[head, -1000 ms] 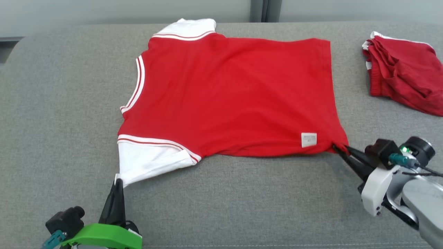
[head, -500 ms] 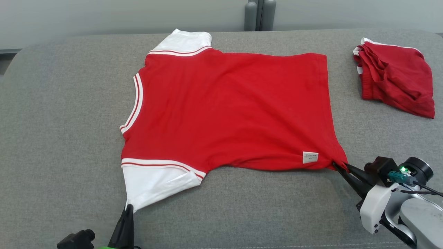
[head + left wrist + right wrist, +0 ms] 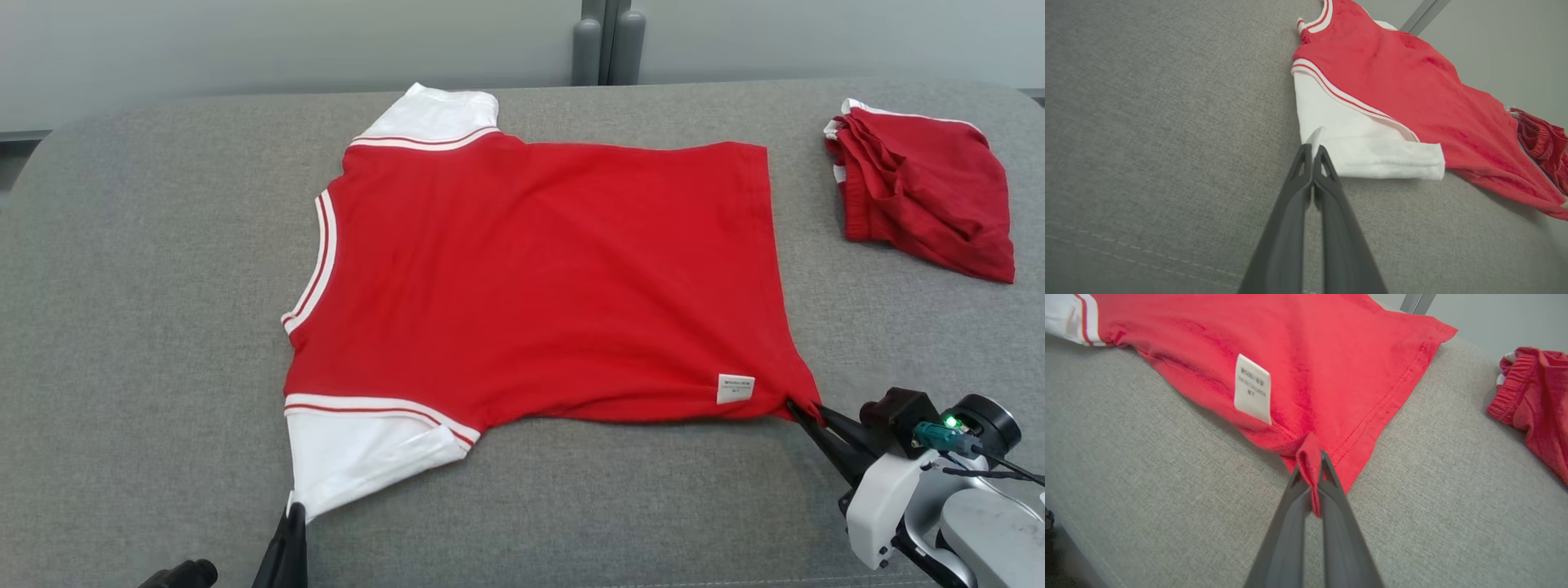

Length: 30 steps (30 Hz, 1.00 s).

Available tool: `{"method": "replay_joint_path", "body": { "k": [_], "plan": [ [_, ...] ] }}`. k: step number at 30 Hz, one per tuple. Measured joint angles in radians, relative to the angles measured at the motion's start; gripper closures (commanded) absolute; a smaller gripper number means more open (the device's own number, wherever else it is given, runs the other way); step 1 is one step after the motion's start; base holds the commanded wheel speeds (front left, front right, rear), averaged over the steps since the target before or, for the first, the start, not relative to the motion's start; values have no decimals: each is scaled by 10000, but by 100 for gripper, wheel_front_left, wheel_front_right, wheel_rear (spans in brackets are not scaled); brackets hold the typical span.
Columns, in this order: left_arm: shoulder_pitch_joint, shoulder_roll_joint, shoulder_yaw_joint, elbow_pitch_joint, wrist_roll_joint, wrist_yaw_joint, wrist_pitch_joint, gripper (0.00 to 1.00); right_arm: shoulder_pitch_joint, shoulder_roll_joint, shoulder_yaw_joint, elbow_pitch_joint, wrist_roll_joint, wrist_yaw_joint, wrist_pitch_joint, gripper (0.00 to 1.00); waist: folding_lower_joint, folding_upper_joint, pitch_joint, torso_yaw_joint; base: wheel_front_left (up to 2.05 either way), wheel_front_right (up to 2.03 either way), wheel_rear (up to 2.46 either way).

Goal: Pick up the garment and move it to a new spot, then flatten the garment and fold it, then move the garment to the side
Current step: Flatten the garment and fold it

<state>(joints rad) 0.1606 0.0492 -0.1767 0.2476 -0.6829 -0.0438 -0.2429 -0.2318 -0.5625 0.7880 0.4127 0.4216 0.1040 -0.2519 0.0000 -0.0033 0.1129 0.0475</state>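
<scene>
The garment [image 3: 539,278], a red shirt with white sleeves, lies spread on the counter [image 3: 147,286], neckline at its left end and hem at its right. The step in hand appears to be flattening.

**Grip state**
- At the garment's near left end, the left hand [image 3: 292,513] is closed on the tip of the near white sleeve [image 3: 359,449]. The left wrist view shows a sliver of white cloth between the pressed fingers.
- At the garment's near right end, the right hand [image 3: 798,407] is closed on the hem corner [image 3: 1349,465], with a fold of red cloth pinched between its fingers. A care label [image 3: 735,388] sits just inside that corner.

**Procedure**
1. Draw both hands apart along the garment's near edge, which bows inward between them, until it runs straight.
2. Keep both hands low. Lifting is likely to drag the body cloth into new creases.
3. Apply tension evenly. The left grip holds very little cloth and may slip.
4. Check the near sleeve, whose cuff edge is turned over on itself.

**Surroundings**
The counter has a grey woven covering, likely grippy enough to hold the cloth in place. To the right of the garment, well apart, lies a second red garment [image 3: 922,196], loosely bundled. Avoid sweeping into it. Beyond the garment's far edge stands a pale wall [image 3: 245,41] with two grey posts [image 3: 608,45].
</scene>
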Motion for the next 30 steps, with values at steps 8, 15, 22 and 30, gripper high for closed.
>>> {"method": "replay_joint_path", "body": {
  "k": [8, 15, 22, 30],
  "plan": [
    [88, 58, 27, 205, 88, 65, 0, 60, 251, 249, -196, 115, -19, 2, 0, 55, 0, 0, -124, -124, 0, 0, 0],
    [88, 207, 109, 288, 96, 86, 2, 0, 763, 228, -384, 127, -100, 8, 0, 0, -1, 0, -248, -209, 0, 0, 0],
    [95, 487, 650, 82, 84, 176, 0, 0, 1424, 73, -476, 115, -286, 13, 0, 0, 0, 0, -378, -338, 0, 0, 0],
    [21, 397, 529, -779, 146, 161, -58, 0, 1662, 100, -1494, -336, -186, -117, 2, 0, -1, 0, -521, -765, 0, 0, 0]
  ]
}}
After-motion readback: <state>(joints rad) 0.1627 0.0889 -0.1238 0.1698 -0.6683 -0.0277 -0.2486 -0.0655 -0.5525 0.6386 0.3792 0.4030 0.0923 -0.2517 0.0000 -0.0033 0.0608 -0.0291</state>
